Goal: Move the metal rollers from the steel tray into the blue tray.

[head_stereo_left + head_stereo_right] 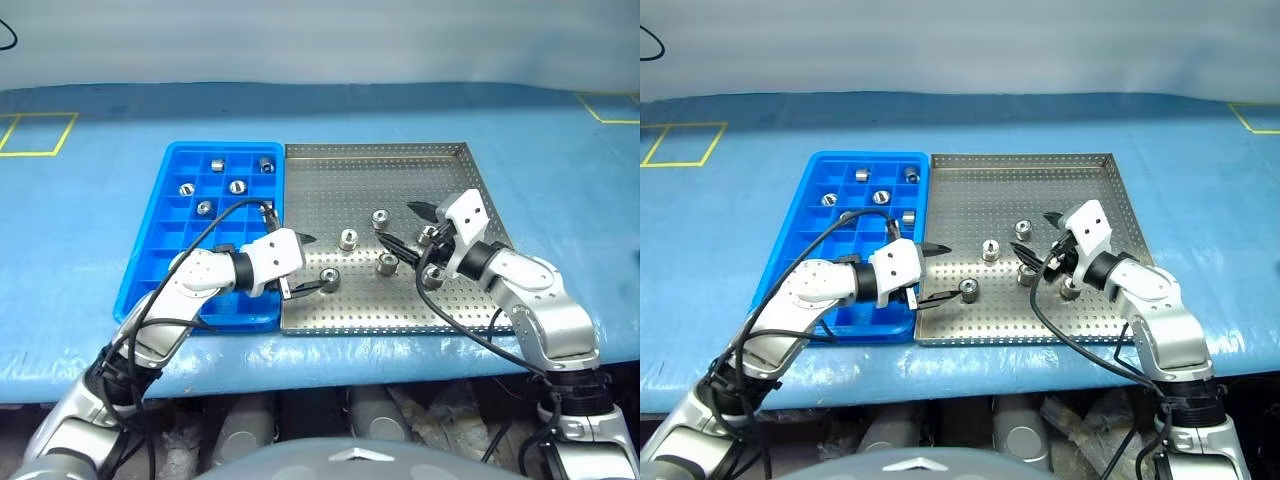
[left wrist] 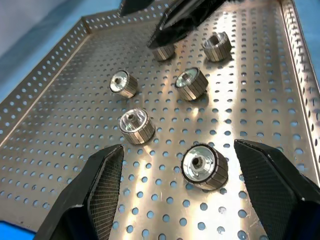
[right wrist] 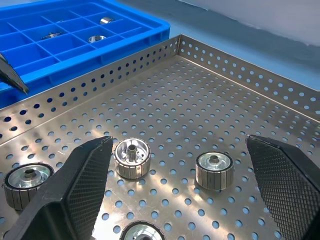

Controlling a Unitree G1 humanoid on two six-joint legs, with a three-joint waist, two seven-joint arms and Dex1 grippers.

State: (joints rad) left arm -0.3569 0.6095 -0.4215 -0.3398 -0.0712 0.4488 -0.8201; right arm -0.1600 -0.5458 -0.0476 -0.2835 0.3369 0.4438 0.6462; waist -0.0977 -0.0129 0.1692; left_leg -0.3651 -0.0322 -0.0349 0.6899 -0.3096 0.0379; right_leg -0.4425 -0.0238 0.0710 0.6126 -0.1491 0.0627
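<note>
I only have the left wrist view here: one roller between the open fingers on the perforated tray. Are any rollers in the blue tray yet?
Observer: Yes, at least five metal rollers lie in the blue tray, in its far compartments.
Operator: Whose dark fingers reach in at the far end?
Observer: The right end effector, open, over the steel tray's right half.
Operator: Where is the blue tray?
Observer: Directly left of the steel tray, rims side by side.
</note>
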